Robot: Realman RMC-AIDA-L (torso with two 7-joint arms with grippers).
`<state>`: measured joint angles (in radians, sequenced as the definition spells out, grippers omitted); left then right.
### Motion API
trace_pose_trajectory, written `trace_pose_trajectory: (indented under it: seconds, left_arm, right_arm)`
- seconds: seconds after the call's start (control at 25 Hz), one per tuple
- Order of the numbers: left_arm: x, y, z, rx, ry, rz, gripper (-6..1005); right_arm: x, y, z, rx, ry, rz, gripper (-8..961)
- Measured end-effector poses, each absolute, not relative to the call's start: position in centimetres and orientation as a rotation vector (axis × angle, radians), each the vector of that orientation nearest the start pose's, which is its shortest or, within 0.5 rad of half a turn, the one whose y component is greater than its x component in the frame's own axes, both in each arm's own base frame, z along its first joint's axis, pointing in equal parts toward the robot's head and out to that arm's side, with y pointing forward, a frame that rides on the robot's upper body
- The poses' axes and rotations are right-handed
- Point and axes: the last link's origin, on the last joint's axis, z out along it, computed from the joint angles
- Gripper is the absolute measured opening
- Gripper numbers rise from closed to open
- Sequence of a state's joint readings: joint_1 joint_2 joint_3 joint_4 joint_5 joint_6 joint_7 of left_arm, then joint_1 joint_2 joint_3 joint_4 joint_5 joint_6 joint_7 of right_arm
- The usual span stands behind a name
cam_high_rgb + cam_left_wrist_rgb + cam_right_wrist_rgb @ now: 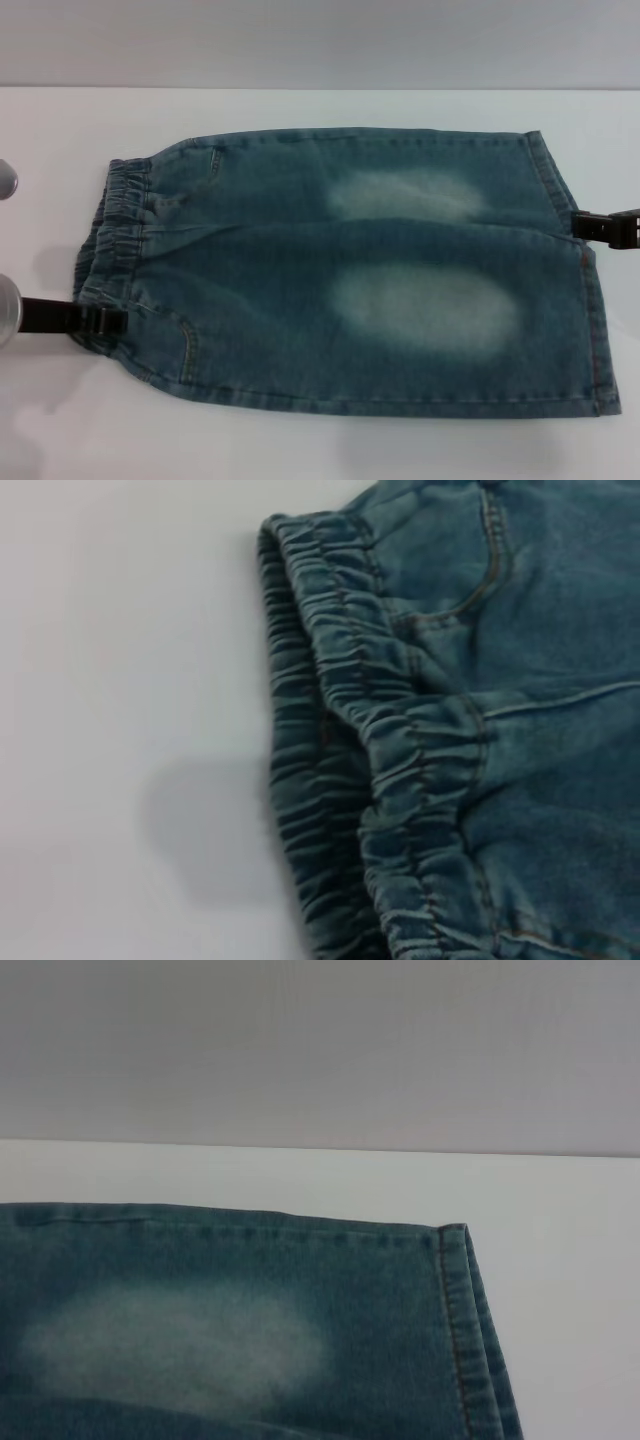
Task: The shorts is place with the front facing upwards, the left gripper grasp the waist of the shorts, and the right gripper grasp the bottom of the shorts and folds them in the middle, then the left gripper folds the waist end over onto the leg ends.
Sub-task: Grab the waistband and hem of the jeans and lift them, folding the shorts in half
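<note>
Denim shorts lie flat on a white table below a grey wall. Left gripper touches the waist, right gripper is above the hems; whether either has closed cannot be told

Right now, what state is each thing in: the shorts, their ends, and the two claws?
Blue-green denim shorts: spread flat on the white table, unfolded.
Puckered elastic waist: lying flat, toward the robot's left.
Stitched leg hems: lying flat, toward the right.
Black left gripper: at the waist's near corner.
Black right gripper: above the hem edge.
</note>
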<state>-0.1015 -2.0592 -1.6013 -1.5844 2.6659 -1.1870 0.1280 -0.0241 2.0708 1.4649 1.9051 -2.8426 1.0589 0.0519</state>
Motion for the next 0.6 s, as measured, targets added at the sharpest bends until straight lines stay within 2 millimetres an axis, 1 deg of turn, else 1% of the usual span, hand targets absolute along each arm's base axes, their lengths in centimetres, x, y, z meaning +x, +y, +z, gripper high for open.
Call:
trace_pose_trajectory:
  seconds: [0.04,0.28,0.48,0.6]
  left_arm:
    - [-27.2,29.7,1.9,-1.986,-1.403,0.188,526]
    - [-26.1,30.0,1.9,-2.014,-1.39,0.188,479]
    - [-25.4,30.3,2.1,-2.026,-1.37,0.175,427]
    - [-25.2,30.5,2.1,-2.029,-1.361,0.175,294]
  right_arm:
    - [21.7,29.4,4.7,-1.869,1.171,0.034,808]
    - [21.6,28.9,4.8,-1.877,1.182,0.01,808]
    - [22.1,28.0,4.7,-1.881,1.223,-0.051,807]
    - [22.6,27.4,4.6,-1.879,1.252,-0.092,808]
